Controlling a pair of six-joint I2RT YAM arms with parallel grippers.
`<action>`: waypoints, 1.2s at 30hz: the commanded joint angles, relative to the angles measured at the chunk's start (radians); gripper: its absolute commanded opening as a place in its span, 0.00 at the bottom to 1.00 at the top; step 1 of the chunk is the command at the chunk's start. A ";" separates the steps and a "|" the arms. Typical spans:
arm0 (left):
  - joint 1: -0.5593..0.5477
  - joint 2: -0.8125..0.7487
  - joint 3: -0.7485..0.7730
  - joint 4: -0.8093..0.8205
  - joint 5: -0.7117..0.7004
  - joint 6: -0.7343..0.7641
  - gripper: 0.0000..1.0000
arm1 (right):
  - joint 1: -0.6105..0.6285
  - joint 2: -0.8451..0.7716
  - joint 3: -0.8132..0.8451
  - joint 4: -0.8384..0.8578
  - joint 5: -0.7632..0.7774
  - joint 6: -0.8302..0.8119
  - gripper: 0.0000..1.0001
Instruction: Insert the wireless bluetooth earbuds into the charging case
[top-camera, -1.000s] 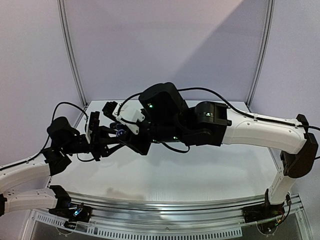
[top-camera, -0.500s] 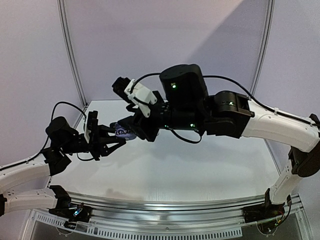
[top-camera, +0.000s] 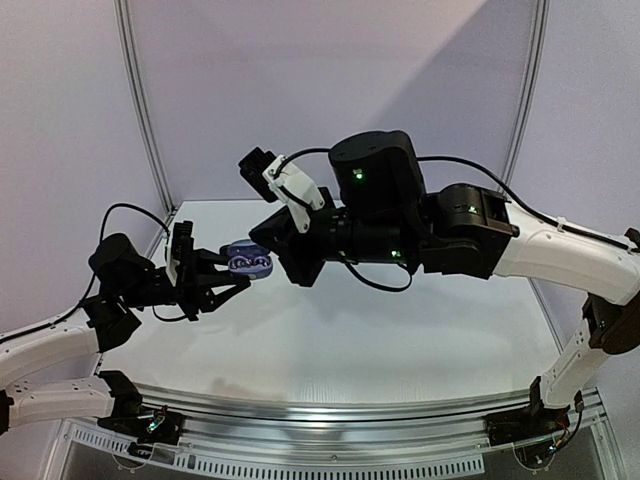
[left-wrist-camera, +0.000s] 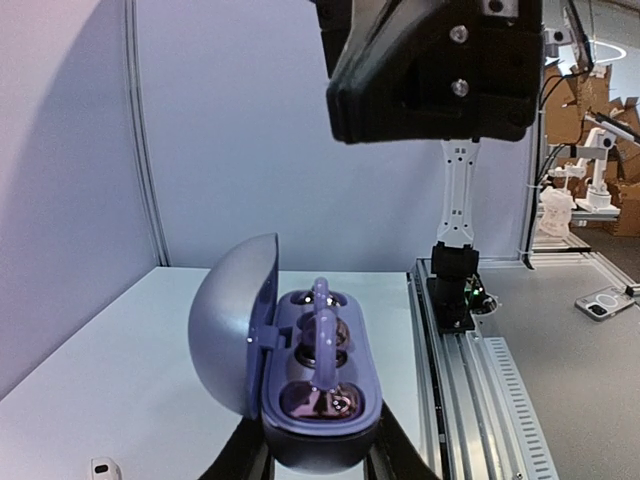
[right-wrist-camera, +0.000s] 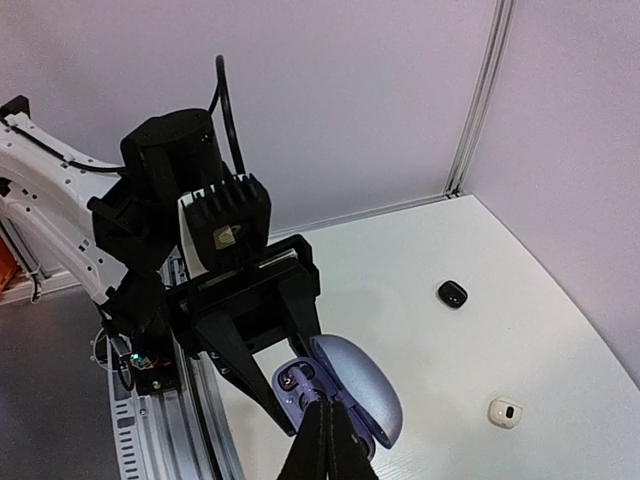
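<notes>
— Where do we find the earbuds?
— Two glossy purplish earbuds (left-wrist-camera: 318, 402) sit in the wells of the open lavender charging case (top-camera: 248, 261), low in the middle of the left wrist view. We cannot tell if they are fully seated. The lid (left-wrist-camera: 232, 338) stands open to the left.
— What holds the case?
— The left gripper (left-wrist-camera: 320, 464) is clamped on its lower half, a finger (left-wrist-camera: 402, 464) on each side. It holds the case above the white table (top-camera: 400, 340), left of centre in the top view.
— And the right gripper?
— We see the right gripper (right-wrist-camera: 325, 432) at the bottom edge of its own view. Its fingers are pressed together with nothing between them, and the tip points at the wells. Whether it touches, we cannot tell.
— Anything else on the table?
— At the right of that view lies a small black box (right-wrist-camera: 452, 293). A small white box (right-wrist-camera: 505, 412) lies lower down, well apart from it.
</notes>
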 joint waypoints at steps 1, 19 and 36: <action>-0.018 -0.008 0.002 0.008 -0.004 0.019 0.00 | 0.008 0.005 -0.016 -0.062 -0.003 0.119 0.00; -0.018 -0.010 0.000 0.011 0.003 0.027 0.00 | 0.009 0.088 0.021 -0.069 -0.023 0.090 0.00; -0.019 -0.008 0.003 0.007 0.004 0.029 0.00 | 0.008 0.022 -0.018 -0.013 -0.028 0.067 0.00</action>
